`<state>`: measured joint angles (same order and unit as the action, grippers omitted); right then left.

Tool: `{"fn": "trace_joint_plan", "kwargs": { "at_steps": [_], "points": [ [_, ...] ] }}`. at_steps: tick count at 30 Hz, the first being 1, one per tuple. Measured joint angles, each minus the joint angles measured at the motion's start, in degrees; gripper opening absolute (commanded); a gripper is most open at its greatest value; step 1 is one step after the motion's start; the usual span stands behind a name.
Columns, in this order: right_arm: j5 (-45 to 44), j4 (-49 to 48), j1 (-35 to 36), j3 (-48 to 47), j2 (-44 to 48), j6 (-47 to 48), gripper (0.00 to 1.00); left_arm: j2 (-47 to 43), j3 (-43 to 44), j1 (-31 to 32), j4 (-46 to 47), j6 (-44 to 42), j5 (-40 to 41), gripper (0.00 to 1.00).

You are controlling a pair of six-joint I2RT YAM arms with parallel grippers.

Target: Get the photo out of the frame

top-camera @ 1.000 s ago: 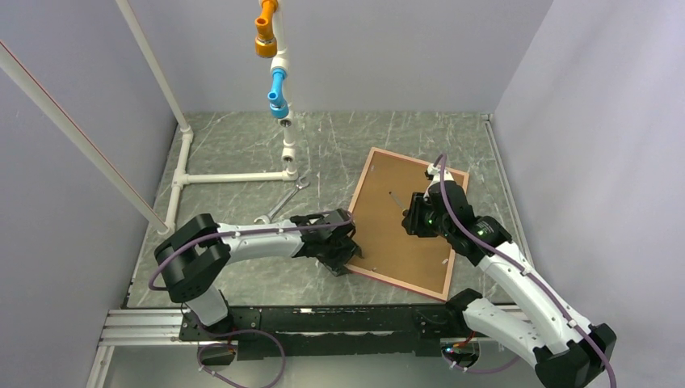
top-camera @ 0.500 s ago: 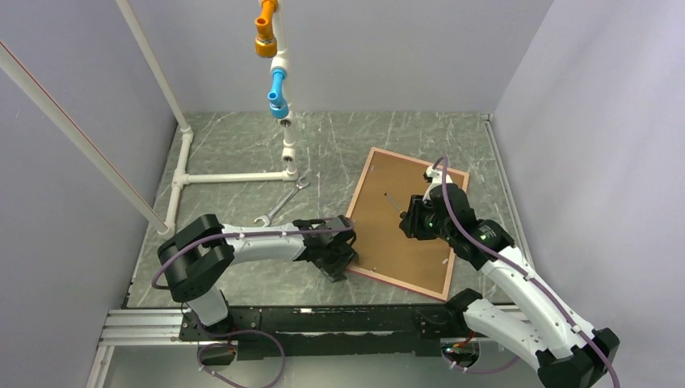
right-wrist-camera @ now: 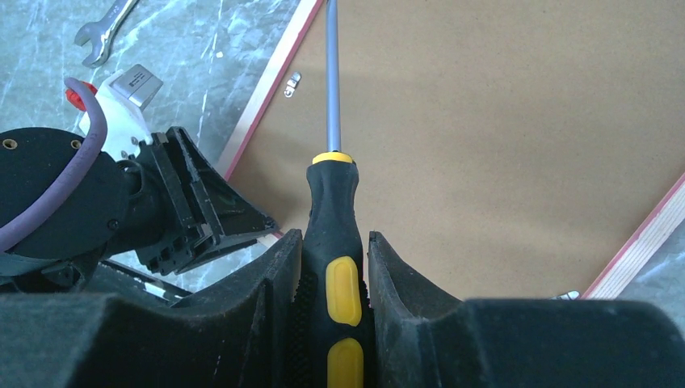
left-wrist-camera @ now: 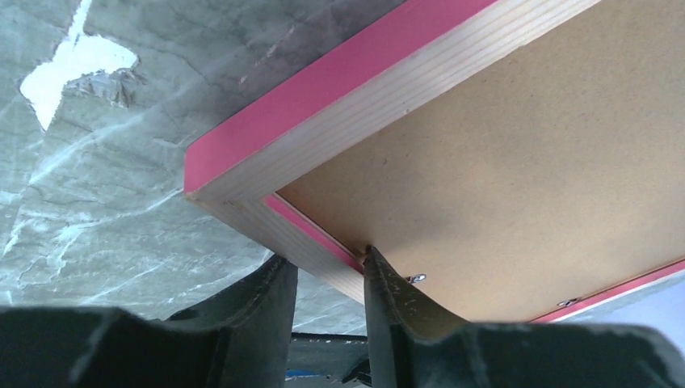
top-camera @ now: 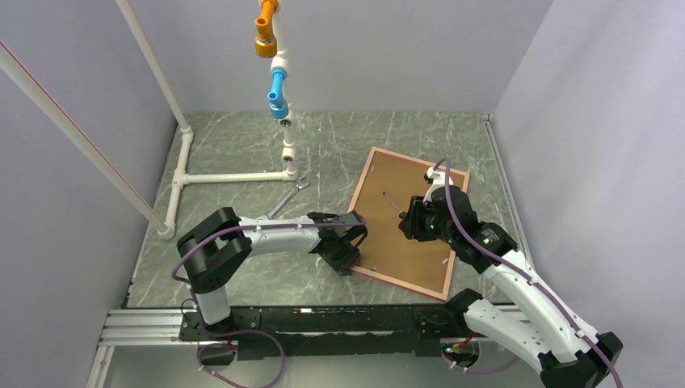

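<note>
The pink-red frame [top-camera: 400, 283] lies face down on the table right of centre, its brown backing board [top-camera: 408, 242] up. The photo is hidden under the board. My left gripper [top-camera: 347, 257] is closing on the frame's rail near its near-left corner; in the left wrist view the gripper [left-wrist-camera: 327, 263] has one finger outside the rail [left-wrist-camera: 323, 97] and one against the board [left-wrist-camera: 501, 162]. My right gripper [right-wrist-camera: 335, 238] is shut on a black-and-yellow screwdriver [right-wrist-camera: 335, 210] above the board [right-wrist-camera: 501, 121]. The shaft points toward the frame's left edge [right-wrist-camera: 271, 77] and a small metal clip [right-wrist-camera: 292, 83].
A white pipe structure [top-camera: 234, 175] with blue and orange fittings stands at the back left. A wrench [top-camera: 283, 202] lies on the marble table left of the frame and also shows in the right wrist view [right-wrist-camera: 105, 32]. Grey walls close in both sides.
My left gripper has closed further at the frame's near-left corner, and its elbow has swung right. My right gripper with the screwdriver has hardly moved.
</note>
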<state>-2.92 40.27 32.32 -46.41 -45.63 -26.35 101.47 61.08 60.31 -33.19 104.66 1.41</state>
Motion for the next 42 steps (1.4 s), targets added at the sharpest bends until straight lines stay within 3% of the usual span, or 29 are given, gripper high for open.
{"fn": "trace_joint_plan", "kwargs": {
  "at_steps": [3, 7, 14, 17, 22, 31, 42],
  "points": [
    [0.0, 0.0, 0.2, 0.0, 0.0, 0.0, 0.00, 0.5, 1.2, 0.0, -1.4, 0.0, 0.2, 0.29],
    [-0.2, 0.0, 0.4, 0.0, 0.0, 0.0, 0.00, 1.5, 2.6, -0.1, -1.7, -0.3, 2.0, 0.13],
    [-0.6, 0.0, 0.7, 0.0, 0.0, 0.0, 0.00, 4.5, 8.6, -2.1, -7.2, -4.0, 10.2, 0.01],
    [-0.5, 0.0, 1.0, 0.0, -0.2, 0.0, 0.00, 4.4, 9.4, -3.9, -11.1, -7.0, 16.8, 0.00],
    [-0.1, 0.0, 2.2, 0.0, -1.8, 0.0, 0.00, 3.6, 8.3, -8.3, -9.7, -20.5, 22.8, 0.00],
    [1.2, 0.0, 8.9, 0.0, -7.8, -0.5, 0.00, 4.4, 8.0, -14.9, 2.3, -47.6, 21.3, 0.00],
    [1.6, -0.8, 13.4, 2.0, -10.6, -3.8, 0.00, 6.9, 7.3, -15.6, 20.0, -61.6, 13.0, 0.00]
  ]
}}
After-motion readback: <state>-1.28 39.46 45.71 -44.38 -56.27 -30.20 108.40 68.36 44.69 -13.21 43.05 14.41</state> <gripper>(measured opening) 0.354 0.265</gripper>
